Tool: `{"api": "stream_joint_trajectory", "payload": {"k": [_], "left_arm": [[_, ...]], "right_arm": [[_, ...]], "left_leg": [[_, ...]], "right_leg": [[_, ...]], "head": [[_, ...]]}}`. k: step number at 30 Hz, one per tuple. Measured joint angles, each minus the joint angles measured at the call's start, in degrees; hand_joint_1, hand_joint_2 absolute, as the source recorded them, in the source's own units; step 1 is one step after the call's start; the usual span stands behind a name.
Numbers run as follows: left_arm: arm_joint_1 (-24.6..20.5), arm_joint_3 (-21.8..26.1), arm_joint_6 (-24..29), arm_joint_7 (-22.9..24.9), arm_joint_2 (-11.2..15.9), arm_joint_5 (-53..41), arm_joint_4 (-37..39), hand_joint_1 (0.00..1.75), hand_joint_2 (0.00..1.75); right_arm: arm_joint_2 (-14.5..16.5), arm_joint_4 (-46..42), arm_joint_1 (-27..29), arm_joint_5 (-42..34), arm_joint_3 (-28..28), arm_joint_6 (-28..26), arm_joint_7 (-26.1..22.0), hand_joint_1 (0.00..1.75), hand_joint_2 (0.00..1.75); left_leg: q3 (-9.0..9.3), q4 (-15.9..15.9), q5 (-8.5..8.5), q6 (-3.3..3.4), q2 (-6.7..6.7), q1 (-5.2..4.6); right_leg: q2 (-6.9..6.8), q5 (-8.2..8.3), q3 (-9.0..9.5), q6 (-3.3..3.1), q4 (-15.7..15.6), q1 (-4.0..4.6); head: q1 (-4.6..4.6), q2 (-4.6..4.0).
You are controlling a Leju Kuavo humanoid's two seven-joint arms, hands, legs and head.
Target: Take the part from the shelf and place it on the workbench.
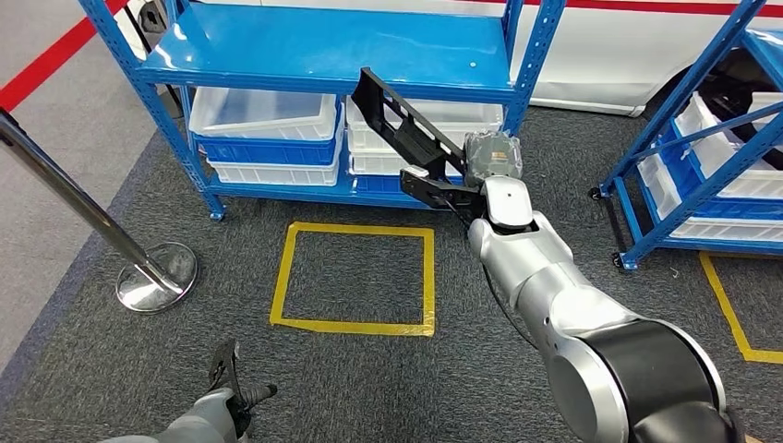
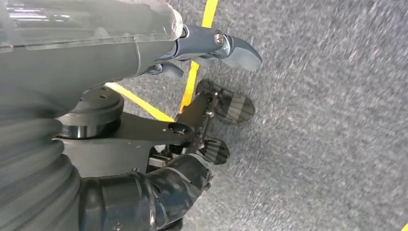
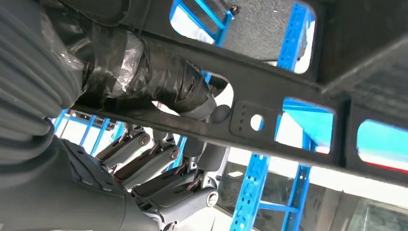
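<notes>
The right robot hand [image 1: 441, 191] grasps the long black perforated plastic part [image 1: 403, 120], which slants up beyond it before the blue metal shelf [image 1: 323, 51], while the left robot hand [image 1: 231, 388] hangs released, fingers apart.

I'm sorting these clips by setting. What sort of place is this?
Probably a factory or warehouse parts area: blue steel shelving with plastic bins, yellow tape square on grey carpet, and the right hand holding a black part.
</notes>
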Motion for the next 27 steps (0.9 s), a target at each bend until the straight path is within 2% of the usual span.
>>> {"api": "stream_joint_trajectory", "payload": {"k": [1, 2, 4, 5, 6, 8, 10, 12, 14, 15, 16, 17, 18, 20, 21, 23, 24, 25, 27], "left_arm": [[0.0, 0.0, 0.01, 0.03, 0.0, -0.01, 0.0, 0.0, 1.75], [-0.02, 0.0, 0.01, 0.05, -0.02, -0.03, 0.0, 0.0, 1.75], [-0.14, 0.0, 0.01, 0.12, -0.07, -0.08, -0.01, 0.0, 1.75], [-0.22, 0.0, 0.02, 0.16, -0.1, -0.11, -0.01, 0.0, 1.75], [-0.27, 0.0, 0.03, 0.2, -0.11, -0.13, -0.01, 0.0, 1.75], [-0.24, 0.0, 0.07, 0.22, -0.08, -0.16, -0.01, 0.0, 1.75], [-0.22, -0.01, 0.13, 0.21, -0.01, -0.19, -0.02, 0.0, 1.75], [-0.32, -0.02, 0.16, 0.19, 0.02, -0.24, -0.02, 0.0, 1.75], [-0.29, -0.02, 0.16, 0.18, 0.01, -0.31, -0.01, 0.0, 1.75], [-0.22, -0.02, 0.16, 0.19, 0.02, -0.32, 0.0, 0.0, 1.75], [-0.18, -0.02, 0.17, 0.19, 0.05, -0.33, 0.0, 0.0, 1.75], [-0.17, -0.02, 0.17, 0.19, 0.1, -0.34, 0.0, 0.0, 1.75], [-0.22, -0.02, 0.18, 0.19, 0.16, -0.34, 0.0, 0.0, 1.75], [-0.44, -0.03, 0.17, 0.2, 0.26, -0.37, 0.0, 0.0, 1.75], [-0.52, -0.03, 0.16, 0.2, 0.28, -0.4, 0.0, 0.0, 1.75], [-0.52, -0.04, 0.17, 0.22, 0.33, -0.47, 0.0, 0.0, 1.75], [-0.48, -0.05, 0.17, 0.22, 0.36, -0.49, 0.0, 0.0, 1.75], [-0.5, -0.05, 0.18, 0.22, 0.39, -0.5, -0.01, 0.0, 1.75], [-0.67, -0.07, 0.2, 0.21, 0.39, -0.52, -0.01, 0.0, 1.75]], "right_arm": [[-0.01, 0.0, 0.03, 0.01, -0.07, -0.03, 0.08, 1.75, 1.75], [-0.01, 0.0, 0.05, 0.01, -0.09, -0.03, 0.14, 1.75, 1.75], [-0.09, -0.01, 0.04, 0.01, -0.19, -0.11, 0.18, 1.75, 1.75], [-0.15, -0.02, 0.04, 0.0, -0.26, -0.18, 0.15, 1.75, 1.75], [-0.23, -0.02, 0.04, -0.01, -0.33, -0.24, 0.09, 1.75, 1.75], [-0.29, -0.03, 0.08, 0.03, -0.4, -0.31, 0.09, 1.75, 1.75], [-0.23, -0.04, 0.05, 0.24, -0.42, -0.32, 0.22, 1.75, 1.75], [-0.19, -0.08, 0.01, 0.51, -0.48, -0.37, 0.28, 1.75, 1.75], [-0.19, -0.1, 0.08, 0.65, -0.57, -0.39, 0.27, 1.75, 1.75], [-0.19, -0.1, 0.15, 0.69, -0.61, -0.4, 0.26, 1.75, 1.75], [-0.18, -0.11, 0.21, 0.73, -0.62, -0.4, 0.25, 1.75, 1.75], [-0.18, -0.13, 0.24, 0.77, -0.63, -0.42, 0.25, 1.75, 1.75], [-0.18, -0.16, 0.24, 0.78, -0.63, -0.44, 0.24, 1.75, 1.75], [-0.24, -0.2, 0.21, 0.78, -0.69, -0.58, 0.24, 1.75, 1.75], [-0.25, -0.21, 0.2, 0.78, -0.74, -0.69, 0.24, 1.75, 1.75], [-0.21, -0.21, 0.2, 0.79, -0.84, -0.85, 0.25, 1.75, 1.75], [-0.16, -0.24, 0.21, 0.79, -0.85, -0.89, 0.29, 1.75, 1.75], [-0.14, -0.27, 0.18, 0.79, -0.86, -0.96, 0.33, 1.75, 1.75], [-0.21, -0.32, 0.15, 0.78, -0.92, -1.23, 0.4, 1.75, 1.75]], "left_leg": [[-0.1, 0.22, -0.05, -0.06, -0.36, 0.09], [-0.17, 0.47, -0.14, -0.21, -0.76, 0.22], [-0.52, 1.0, -0.3, -0.8, -1.55, 0.41], [-0.84, 1.17, -0.22, -1.24, -1.92, 0.45], [-1.2, 1.2, -0.06, -1.69, -2.3, 0.5], [-1.69, 0.97, 0.39, -2.54, -3.12, 0.63], [-2.54, 2.12, -0.42, -3.05, -2.54, 0.62], [-5.14, 7.58, -3.38, -3.25, -1.02, 0.5], [-8.42, 14.77, -6.17, -3.3, -0.36, 0.47], [-9.2, 16.47, -6.33, -3.23, -0.24, 0.45], [-8.92, 16.02, -5.47, -3.06, -0.09, 0.38], [-7.57, 13.44, -3.79, -2.79, 0.23, 0.26], [-5.56, 9.49, -1.96, -2.39, 1.03, 0.03], [-2.25, 3.2, -0.03, -1.55, 3.08, -0.75], [-1.64, 1.79, 0.13, -1.22, 3.68, -1.05], [-1.73, 1.28, 0.26, -0.75, 3.12, -1.16], [-1.72, 1.03, 0.45, -0.5, 2.68, -0.99], [-1.68, 0.77, 0.69, -0.17, 2.22, -0.81], [-1.68, 0.39, 1.13, 0.42, 1.28, -0.53]], "right_leg": [[0.03, 1.18, 0.5, 0.14, -1.02, -0.24], [0.18, 3.08, 2.01, 0.24, -4.05, -0.5], [1.77, 5.56, 5.39, 0.33, -10.83, -0.85], [2.47, 5.96, 6.38, 0.29, -12.88, -0.86], [2.96, 5.72, 6.65, 0.18, -13.58, -0.74], [2.29, 5.89, 6.51, -0.36, -13.81, -0.62], [1.26, 6.25, 6.56, -1.21, -14.28, -0.82], [0.17, 6.47, 6.66, -1.92, -14.59, -0.74], [-0.84, 6.45, 6.64, -2.23, -14.57, -0.34], [-1.33, 6.42, 6.64, -2.31, -14.54, -0.14], [-1.83, 6.38, 6.66, -2.37, -14.48, 0.04], [-2.33, 6.31, 6.71, -2.42, -14.41, 0.18], [-2.79, 6.23, 6.78, -2.42, -14.34, 0.3], [-3.54, 6.12, 6.75, -2.18, -14.24, 0.69], [-3.91, 6.12, 6.72, -2.01, -14.23, 0.86], [-4.8, 6.19, 6.79, -1.6, -14.31, 1.04], [-4.81, 5.99, 6.77, -1.33, -14.2, 1.0], [-4.18, 5.35, 6.49, -1.05, -13.54, 0.92], [-1.88, 2.38, 4.39, -0.58, -8.88, 0.63]], "head": [[0.01, 0.0], [0.0, 0.0], [0.01, 0.0], [-0.01, 0.0], [-0.01, 0.0], [-0.04, 0.0], [-0.11, 0.0], [-0.19, 0.0], [-0.22, 0.0], [-0.22, 0.0], [-0.22, 0.0], [-0.22, 0.0], [-0.21, 0.0], [-0.21, 0.0], [-0.2, 0.0], [-0.19, 0.0], [-0.19, 0.0], [-0.19, 0.0], [-0.16, 0.0]]}}
